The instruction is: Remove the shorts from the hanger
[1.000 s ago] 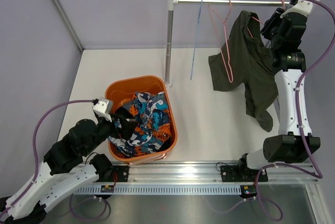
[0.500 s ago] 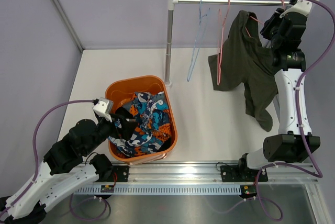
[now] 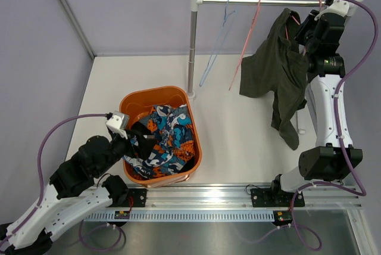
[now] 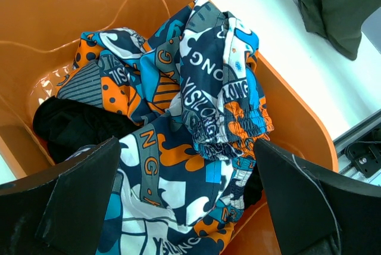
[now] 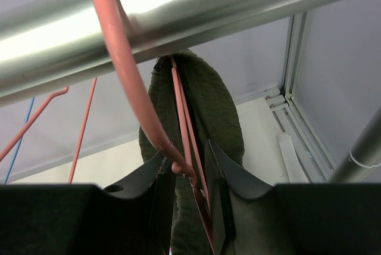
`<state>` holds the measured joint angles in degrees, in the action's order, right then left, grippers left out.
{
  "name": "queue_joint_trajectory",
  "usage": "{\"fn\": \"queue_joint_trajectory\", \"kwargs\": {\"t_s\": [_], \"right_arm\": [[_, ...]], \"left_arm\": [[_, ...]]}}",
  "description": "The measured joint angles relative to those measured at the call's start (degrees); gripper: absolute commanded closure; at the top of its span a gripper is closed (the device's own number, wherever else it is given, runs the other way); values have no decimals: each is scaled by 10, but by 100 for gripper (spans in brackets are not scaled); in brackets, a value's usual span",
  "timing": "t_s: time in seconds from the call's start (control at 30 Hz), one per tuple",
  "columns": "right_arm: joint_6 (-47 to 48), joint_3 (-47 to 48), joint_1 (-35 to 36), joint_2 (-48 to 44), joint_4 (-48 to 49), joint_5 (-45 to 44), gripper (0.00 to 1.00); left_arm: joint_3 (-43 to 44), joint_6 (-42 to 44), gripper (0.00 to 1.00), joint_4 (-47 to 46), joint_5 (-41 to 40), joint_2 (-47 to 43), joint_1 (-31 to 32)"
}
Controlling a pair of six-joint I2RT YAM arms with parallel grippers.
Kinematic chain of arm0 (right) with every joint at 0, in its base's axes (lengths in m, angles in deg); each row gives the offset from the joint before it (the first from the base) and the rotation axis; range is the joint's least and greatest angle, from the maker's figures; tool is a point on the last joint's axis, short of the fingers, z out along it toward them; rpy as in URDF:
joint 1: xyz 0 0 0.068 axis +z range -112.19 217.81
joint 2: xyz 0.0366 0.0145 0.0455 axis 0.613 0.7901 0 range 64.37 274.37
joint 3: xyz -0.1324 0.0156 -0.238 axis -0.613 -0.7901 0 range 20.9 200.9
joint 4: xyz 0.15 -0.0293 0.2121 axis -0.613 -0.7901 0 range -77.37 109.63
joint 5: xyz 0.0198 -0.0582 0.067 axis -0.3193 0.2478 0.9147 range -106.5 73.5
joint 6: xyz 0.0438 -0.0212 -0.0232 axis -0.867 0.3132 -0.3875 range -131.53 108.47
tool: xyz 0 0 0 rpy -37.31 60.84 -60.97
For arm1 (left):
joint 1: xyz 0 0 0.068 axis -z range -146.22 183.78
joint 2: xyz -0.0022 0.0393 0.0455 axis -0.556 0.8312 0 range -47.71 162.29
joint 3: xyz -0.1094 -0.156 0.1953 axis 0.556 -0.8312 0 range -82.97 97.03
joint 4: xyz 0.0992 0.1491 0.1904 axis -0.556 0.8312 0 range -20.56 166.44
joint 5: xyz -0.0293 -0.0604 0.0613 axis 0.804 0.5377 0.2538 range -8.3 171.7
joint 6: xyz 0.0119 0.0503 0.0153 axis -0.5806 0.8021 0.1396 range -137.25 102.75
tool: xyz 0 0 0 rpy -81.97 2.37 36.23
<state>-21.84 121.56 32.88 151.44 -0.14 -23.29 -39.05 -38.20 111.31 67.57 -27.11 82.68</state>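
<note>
The shorts (image 3: 280, 70), dark olive, hang at the far right of the scene from a pink hanger (image 5: 128, 82) hooked over the metal rail (image 3: 262, 2). In the top view they are bunched and drape down toward the table (image 3: 238, 130), one leg trailing lower on the near side. In the right wrist view the waistband (image 5: 208, 106) folds over the hanger's wires just below the hook.

The right gripper (image 5: 190, 183) is raised to the rail's right end, right against the shorts. Its two fingers are drawn close together with the hanger's wires between them, just under the hook. Whether fabric is there too, I cannot tell.

Further left on the same rail hang an empty pink hanger (image 3: 244, 46) and a blue hanger (image 3: 214, 46), both tilted with their lower ends swung to the left. The rail's left end sits on an upright post (image 3: 192, 46) standing on the table.

Near the post's foot, on the near left, is an orange basket (image 3: 149, 95) holding patterned clothes (image 4: 208, 100) in blue, orange and white, with a black garment (image 4: 71, 124) beneath them. The left gripper (image 4: 187, 207) hangs over the basket's left side, fingers spread wide and holding nothing.
</note>
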Motion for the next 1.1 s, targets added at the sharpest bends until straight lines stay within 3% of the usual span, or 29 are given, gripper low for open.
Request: {"fn": "queue_joint_trajectory", "kwargs": {"t_s": [0.13, 0.37, 0.5, 0.87, 1.1], "right_arm": [[0, 0, 0, 0, 0, 0, 71], [5, 0, 0, 0, 2, 4, 92], [10, 3, 0, 0, 2, 3, 97], [6, 45, 3, -16, -56, -14, 100], [-7, 34, 4, -93, -65, -43, 100]], "left_arm": [[-2, 0, 1, 0, 0, 0, 0], [-2, 0, 1, 0, 0, 0, 0], [-2, 0, 1, 0, 0, 0, 1], [-2, 0, 1, 0, 0, 2, 2], [-2, 0, 1, 0, 0, 5, 2]]}}
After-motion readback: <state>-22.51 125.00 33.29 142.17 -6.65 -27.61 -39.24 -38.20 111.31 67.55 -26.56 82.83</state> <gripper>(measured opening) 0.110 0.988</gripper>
